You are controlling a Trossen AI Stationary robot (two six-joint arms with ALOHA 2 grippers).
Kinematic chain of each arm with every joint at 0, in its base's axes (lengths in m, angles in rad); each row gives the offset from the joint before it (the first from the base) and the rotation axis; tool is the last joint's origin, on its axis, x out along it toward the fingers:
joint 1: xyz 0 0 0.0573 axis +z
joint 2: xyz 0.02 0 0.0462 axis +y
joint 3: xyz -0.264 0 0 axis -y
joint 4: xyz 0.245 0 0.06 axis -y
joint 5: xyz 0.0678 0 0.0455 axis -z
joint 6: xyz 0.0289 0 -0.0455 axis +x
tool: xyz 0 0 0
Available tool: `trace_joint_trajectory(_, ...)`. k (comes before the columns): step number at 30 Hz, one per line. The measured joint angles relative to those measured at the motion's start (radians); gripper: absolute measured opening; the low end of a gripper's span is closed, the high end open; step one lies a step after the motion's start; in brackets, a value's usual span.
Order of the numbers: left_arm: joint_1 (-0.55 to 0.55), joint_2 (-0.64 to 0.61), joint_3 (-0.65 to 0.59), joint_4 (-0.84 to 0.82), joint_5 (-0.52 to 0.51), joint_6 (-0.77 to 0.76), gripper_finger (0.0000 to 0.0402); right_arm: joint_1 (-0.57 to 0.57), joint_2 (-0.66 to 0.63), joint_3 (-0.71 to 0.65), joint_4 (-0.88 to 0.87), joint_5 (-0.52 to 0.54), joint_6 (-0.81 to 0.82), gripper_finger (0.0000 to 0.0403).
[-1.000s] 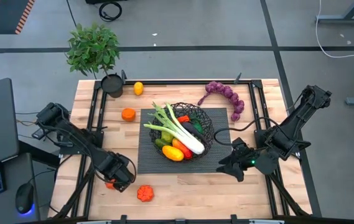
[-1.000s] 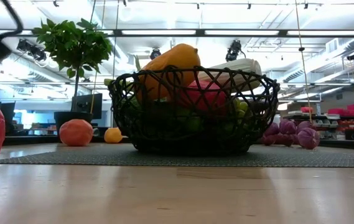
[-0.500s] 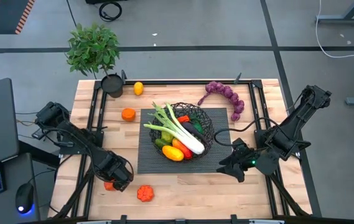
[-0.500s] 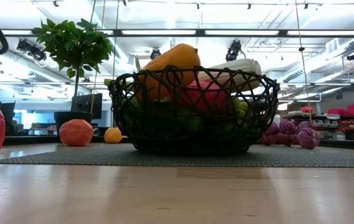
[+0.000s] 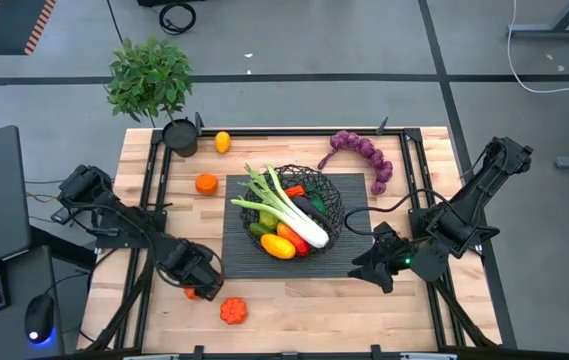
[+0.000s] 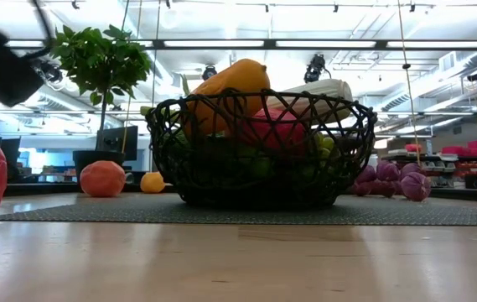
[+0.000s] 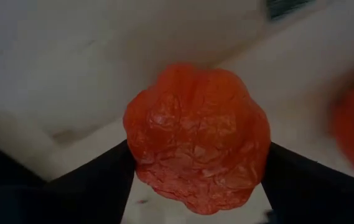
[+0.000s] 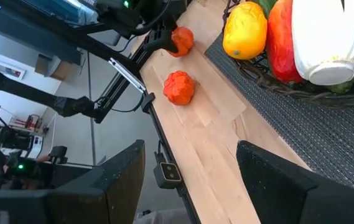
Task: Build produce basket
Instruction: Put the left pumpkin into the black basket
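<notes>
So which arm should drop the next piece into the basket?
The left one, probably. Its gripper already clamps a red tomato, near the table's front-left beside the basket. The right gripper sits open and empty on the basket's other side, holding nothing.

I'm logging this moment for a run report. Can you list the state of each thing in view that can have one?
left hand: shut on a red tomato, near the table's front left
right hand: open, empty, waiting right of the basket
basket: upright on the dark mat, filled with produce
second tomato: loose on the table
purple onions: loose on the table, outside the basket
lemon: loose by the plant pot
</notes>
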Motion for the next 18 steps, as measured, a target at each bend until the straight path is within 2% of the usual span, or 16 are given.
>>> trace_joint_trajectory(5,0.068,0.0,0.095,-0.006,-0.003,0.079,0.0299,0.0,0.0,0.0,0.001,-0.036,0.012,0.0258)
trace_joint_trajectory(9,0.143,0.0,0.231,-0.058,-0.04,0.192,0.0304,0.0,0.0,0.0,0.002,-0.069,0.032,0.0258)
trace_joint_trajectory(13,0.229,-0.002,0.405,-0.161,-0.149,0.338,0.0302,0.0,0.0,0.0,0.002,-0.077,0.05,0.0258)
trace_joint_trajectory(18,0.361,-0.005,0.573,-0.191,-0.312,0.571,0.0306,-0.003,0.0,0.0,0.002,-0.077,0.067,0.0258)
